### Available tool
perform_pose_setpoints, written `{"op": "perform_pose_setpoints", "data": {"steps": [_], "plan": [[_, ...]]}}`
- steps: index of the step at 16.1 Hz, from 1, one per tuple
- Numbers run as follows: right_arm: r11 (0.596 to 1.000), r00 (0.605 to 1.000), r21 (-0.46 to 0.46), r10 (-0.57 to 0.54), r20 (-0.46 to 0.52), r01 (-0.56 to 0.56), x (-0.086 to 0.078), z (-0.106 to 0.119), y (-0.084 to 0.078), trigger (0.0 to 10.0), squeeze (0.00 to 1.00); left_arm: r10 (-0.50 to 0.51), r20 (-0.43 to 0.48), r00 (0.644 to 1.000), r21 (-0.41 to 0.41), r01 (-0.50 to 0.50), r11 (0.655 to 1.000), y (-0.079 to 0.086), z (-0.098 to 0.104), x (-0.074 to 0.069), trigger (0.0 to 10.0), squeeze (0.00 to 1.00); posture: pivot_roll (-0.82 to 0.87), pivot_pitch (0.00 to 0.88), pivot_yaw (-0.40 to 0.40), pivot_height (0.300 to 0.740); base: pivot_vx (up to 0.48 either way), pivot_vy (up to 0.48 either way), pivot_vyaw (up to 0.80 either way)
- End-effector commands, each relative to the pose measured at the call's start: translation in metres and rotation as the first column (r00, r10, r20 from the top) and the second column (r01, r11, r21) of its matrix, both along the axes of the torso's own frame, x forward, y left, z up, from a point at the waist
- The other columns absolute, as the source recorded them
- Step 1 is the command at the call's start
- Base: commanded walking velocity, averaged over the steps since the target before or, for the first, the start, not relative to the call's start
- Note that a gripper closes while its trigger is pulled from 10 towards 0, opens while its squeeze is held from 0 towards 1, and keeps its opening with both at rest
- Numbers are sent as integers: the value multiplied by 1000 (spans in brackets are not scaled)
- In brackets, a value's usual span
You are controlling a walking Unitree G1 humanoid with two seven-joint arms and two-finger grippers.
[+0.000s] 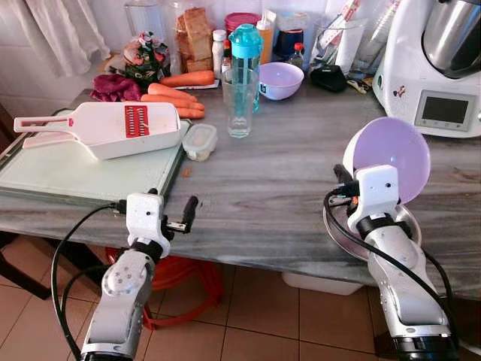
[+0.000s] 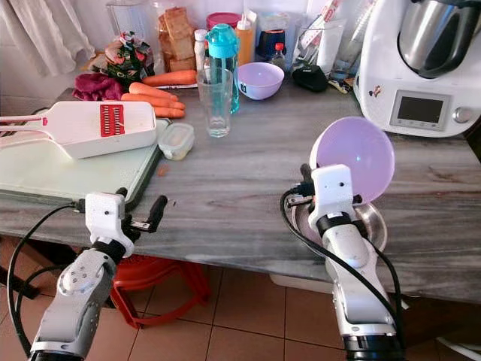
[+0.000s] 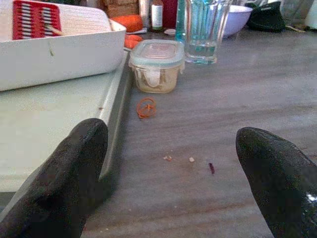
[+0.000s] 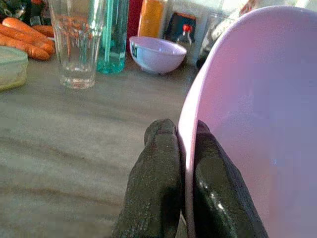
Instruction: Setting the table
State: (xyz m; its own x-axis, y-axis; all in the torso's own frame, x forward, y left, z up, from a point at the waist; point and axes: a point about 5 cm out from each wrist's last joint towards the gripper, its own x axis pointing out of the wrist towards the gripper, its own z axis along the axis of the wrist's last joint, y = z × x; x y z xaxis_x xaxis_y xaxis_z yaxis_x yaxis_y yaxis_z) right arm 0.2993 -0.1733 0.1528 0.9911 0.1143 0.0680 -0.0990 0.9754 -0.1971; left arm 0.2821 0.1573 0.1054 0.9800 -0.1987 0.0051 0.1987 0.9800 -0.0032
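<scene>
The desk (image 1: 285,180) is not yet set: I see no plate, glass or cutlery laid at a place, so most of the task is still to do. The one step in hand is the lilac bowl (image 1: 391,154), which the right claw (image 4: 183,163) grips by its rim, both fingers pinched on the edge, the bowl tilted up above a metal dish (image 1: 409,226) at the desk's near right edge. The left claw (image 3: 168,168) hangs open, holding nothing, just above the near edge beside the cutting board (image 1: 68,173). A second lilac bowl (image 1: 279,79) and a drinking glass (image 1: 240,101) wait at the back. The metal dish is mostly hidden behind the right arm; it is perhaps a plate or a pan.
</scene>
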Motion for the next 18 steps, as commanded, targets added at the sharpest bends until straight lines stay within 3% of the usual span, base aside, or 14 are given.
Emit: {"op": "perform_pose_setpoints", "data": {"steps": [1,5,7,10,18], "plan": [[1000,1000,6,-13,-9,13,-5,3,1,10000,0,-16,-6,1000,-2,16,1000,-1,0,-2,10000,0,23,97,16,740,0,0,0],[1000,998,-6,-12,-68,11,-19,-6,6,10000,0,-81,-13,997,-35,80,996,-5,0,0,10000,0,9,96,12,740,0,0,0],[1000,993,0,-3,-116,3,-26,-10,12,10000,0,-208,1,978,-100,207,973,-13,4,-3,10000,0,6,95,9,740,0,0,0],[1000,987,16,-7,-162,10,-29,-13,14,10000,0,-296,11,955,-133,295,946,-17,6,-7,10000,0,3,94,5,740,0,0,0],[987,952,154,80,-296,-36,-30,-23,31,10000,0,-341,-7,940,-132,337,932,-20,4,-10,10000,0,4,96,1,740,0,0,0]]}}
